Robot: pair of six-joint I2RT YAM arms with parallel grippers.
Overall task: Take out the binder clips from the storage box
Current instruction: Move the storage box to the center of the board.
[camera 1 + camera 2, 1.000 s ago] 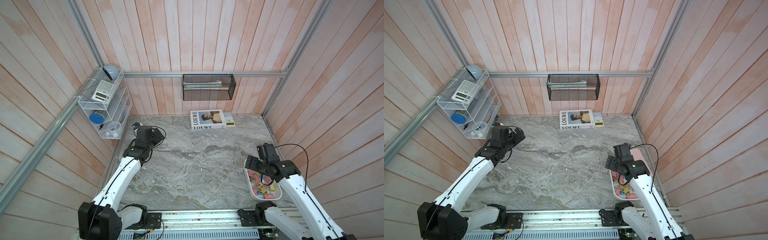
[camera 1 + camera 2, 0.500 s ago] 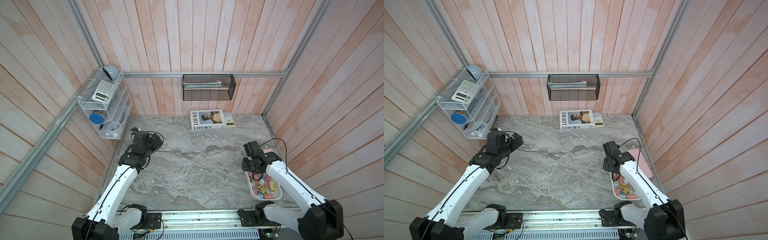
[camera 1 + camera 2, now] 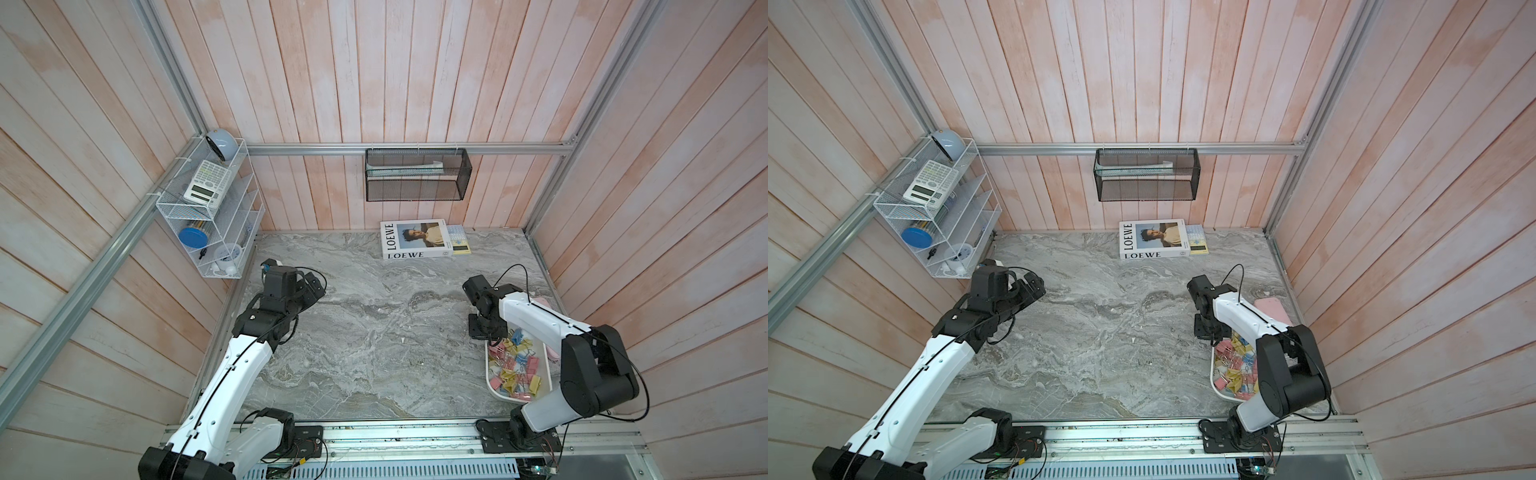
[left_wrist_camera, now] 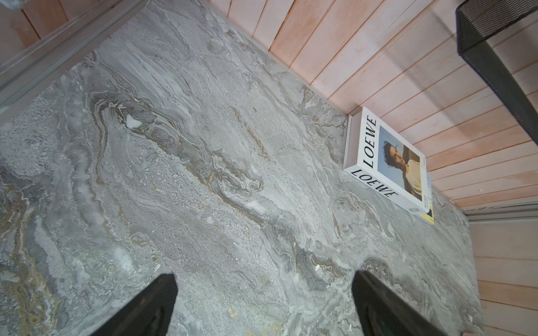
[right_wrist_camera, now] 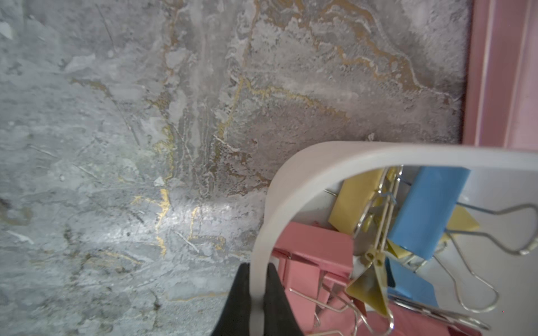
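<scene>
The storage box point(image 3: 487, 368) is a shallow white tray at the right of the marble table, seen in both top views point(image 3: 1212, 374). It holds several binder clips point(image 3: 513, 365) in pink, yellow and blue with wire handles point(image 5: 314, 247). My right gripper point(image 5: 257, 266) is shut on the box's rim point(image 5: 320, 154) near its far left corner, one finger outside the wall and one inside point(image 3: 490, 338). My left gripper point(image 4: 263, 279) stands open over bare marble at the far left point(image 3: 313, 286), holding nothing.
A flat pink case point(image 3: 1273, 309) lies just beyond the box by the right wall point(image 5: 503, 72). A LOEWE book point(image 3: 415, 239) lies at the back wall under a black mesh basket point(image 3: 417, 178). A white wire shelf point(image 3: 212, 216) hangs on the left wall.
My right gripper has come down at the box's far left corner and closed on its rim. The left arm has shifted only slightly, still open.
</scene>
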